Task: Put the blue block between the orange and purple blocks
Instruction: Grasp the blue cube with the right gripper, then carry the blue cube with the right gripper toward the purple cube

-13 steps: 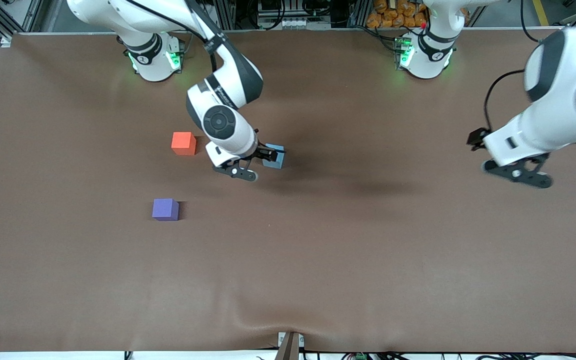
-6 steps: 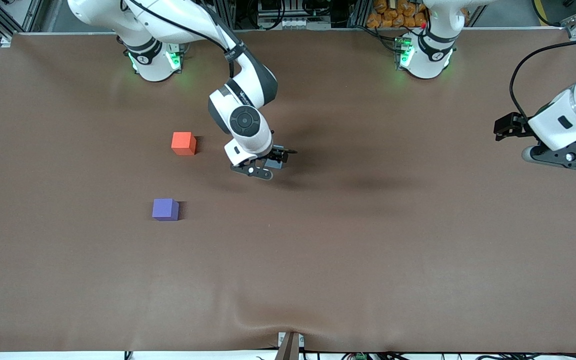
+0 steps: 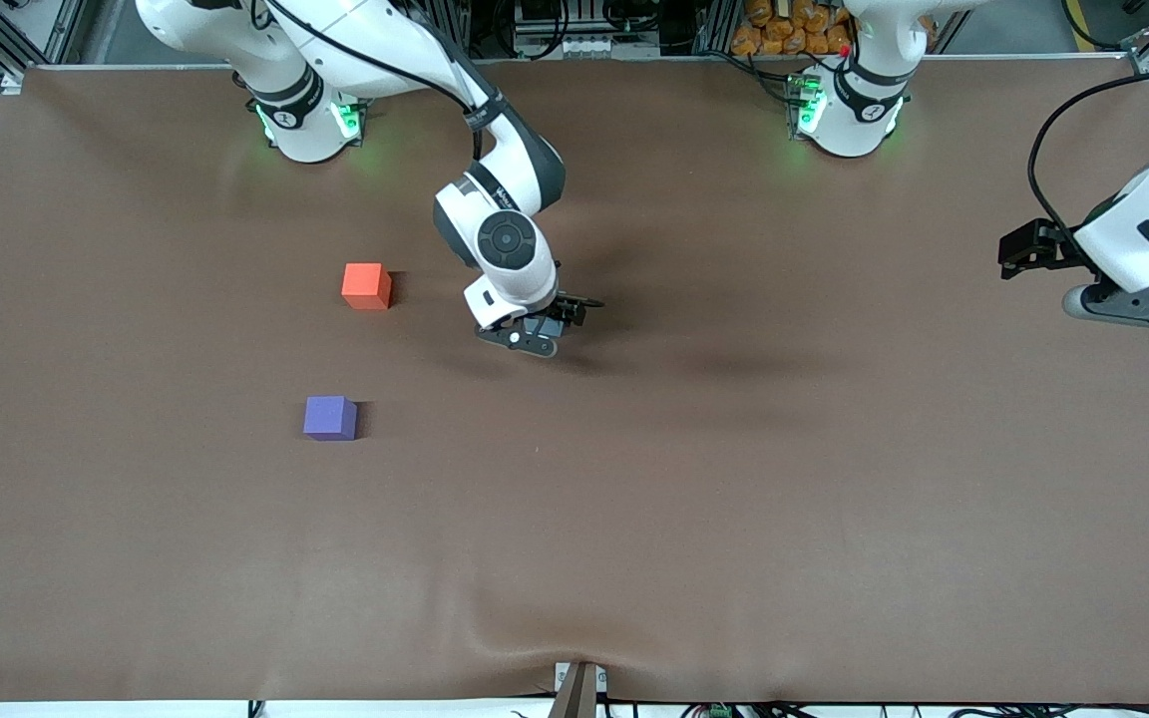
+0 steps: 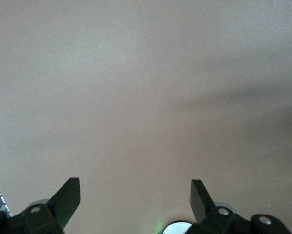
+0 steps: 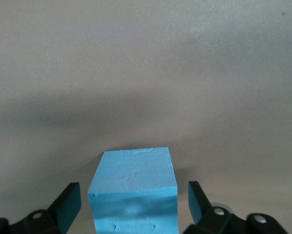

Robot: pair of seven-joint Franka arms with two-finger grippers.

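The purple block (image 3: 330,417) is being left untouched toward the right arm's end of the worktop (image 3: 734,519), with the orange block (image 3: 366,285) farther from the front camera and a clear gap being kept between them. Since a second ago the right gripper (image 3: 535,329) is being brought down over the blue block (image 5: 134,195), which is being hidden beneath it in the front view, nearer the worktop's middle than the orange block. In the right wrist view the jaws are being held spread on both sides of the cube, with gaps showing, so nothing is being grasped yet; pickup is judged imminent. The left gripper (image 3: 1138,304) is being withdrawn toward its own end, jaws released and empty
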